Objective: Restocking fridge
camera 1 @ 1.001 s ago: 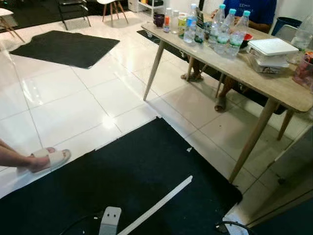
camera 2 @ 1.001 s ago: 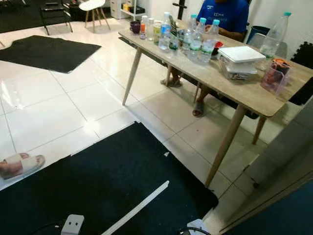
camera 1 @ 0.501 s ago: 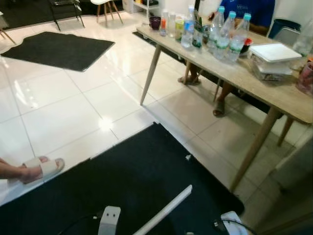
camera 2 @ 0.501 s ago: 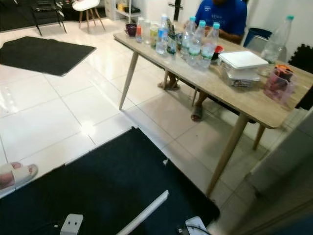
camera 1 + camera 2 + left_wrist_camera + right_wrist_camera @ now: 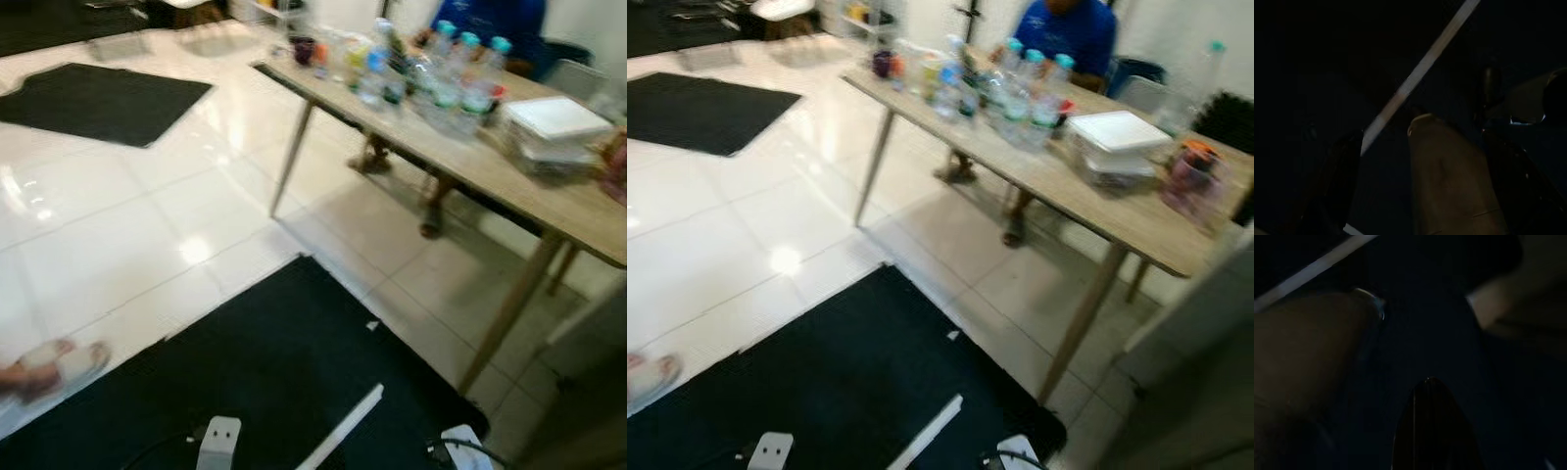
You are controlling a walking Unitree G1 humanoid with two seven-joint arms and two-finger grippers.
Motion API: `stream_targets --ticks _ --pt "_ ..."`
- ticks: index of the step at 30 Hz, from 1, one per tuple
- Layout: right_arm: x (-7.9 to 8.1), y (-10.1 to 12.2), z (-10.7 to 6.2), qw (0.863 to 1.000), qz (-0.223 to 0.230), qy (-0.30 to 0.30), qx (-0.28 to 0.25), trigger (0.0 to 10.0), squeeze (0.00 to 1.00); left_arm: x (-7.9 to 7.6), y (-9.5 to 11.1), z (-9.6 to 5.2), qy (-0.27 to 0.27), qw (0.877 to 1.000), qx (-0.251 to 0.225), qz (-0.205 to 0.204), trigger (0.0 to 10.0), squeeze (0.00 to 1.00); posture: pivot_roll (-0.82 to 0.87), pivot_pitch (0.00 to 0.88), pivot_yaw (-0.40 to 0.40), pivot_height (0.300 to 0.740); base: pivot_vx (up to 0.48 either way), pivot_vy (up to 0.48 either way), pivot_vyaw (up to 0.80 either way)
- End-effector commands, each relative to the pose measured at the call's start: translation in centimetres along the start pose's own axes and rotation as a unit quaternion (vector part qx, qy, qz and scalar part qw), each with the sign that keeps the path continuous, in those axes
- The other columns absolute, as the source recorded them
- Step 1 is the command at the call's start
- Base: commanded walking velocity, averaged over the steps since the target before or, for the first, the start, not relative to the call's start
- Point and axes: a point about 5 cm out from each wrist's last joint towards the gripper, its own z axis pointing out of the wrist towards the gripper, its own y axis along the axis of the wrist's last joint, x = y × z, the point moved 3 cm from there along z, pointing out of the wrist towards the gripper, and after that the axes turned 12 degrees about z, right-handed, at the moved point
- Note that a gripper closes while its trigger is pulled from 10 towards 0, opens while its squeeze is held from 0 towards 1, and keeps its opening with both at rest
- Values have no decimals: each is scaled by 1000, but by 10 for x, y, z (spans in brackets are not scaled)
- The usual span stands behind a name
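No writing is legible through the blur. Bottles (image 5: 1019, 93) stand mid-bench (image 5: 1117, 211), a white box (image 5: 1114, 132) to their right. Whether either tool is apart or together, I cannot tell.

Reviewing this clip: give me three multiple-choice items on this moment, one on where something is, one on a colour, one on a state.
1. Where does the white lidded container stand?
A. On the long wooden table
B. On the black floor mat
C. On a chair

2. What colour is the shirt of the person seated behind the table?
A. Red
B. Blue
C. White

3. What state are the clear plastic water bottles in?
A. Lying on their sides
B. Upright with caps on
C. Fallen on the floor

Key: 1 A, the container sits on the tabletop near its right end. 2 B, the torso beyond the bottles is blue. 3 B, they stand upright on the table, each topped by a teal cap.
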Motion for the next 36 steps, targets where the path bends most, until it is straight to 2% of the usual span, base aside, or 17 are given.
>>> stream_targets --ticks 1,19,36 --pt "0 5 1 1000 4 -1 -5 10000 0 -5 -10 -1 -7 1000 13 -1 10000 0 -36 53 -44 740 292 0 0" --pt "0 4 1 1000 0 0 -4 10000 0 -3 -12 -2 -7 1000 16 7 10000 0 -34 52 -41 740 287 0 0" --pt "2 3 1 1000 1 1 -2 10000 0 -2 -12 -2 -8 1000 16 9 10000 0 -33 47 -41 740 404 0 0"
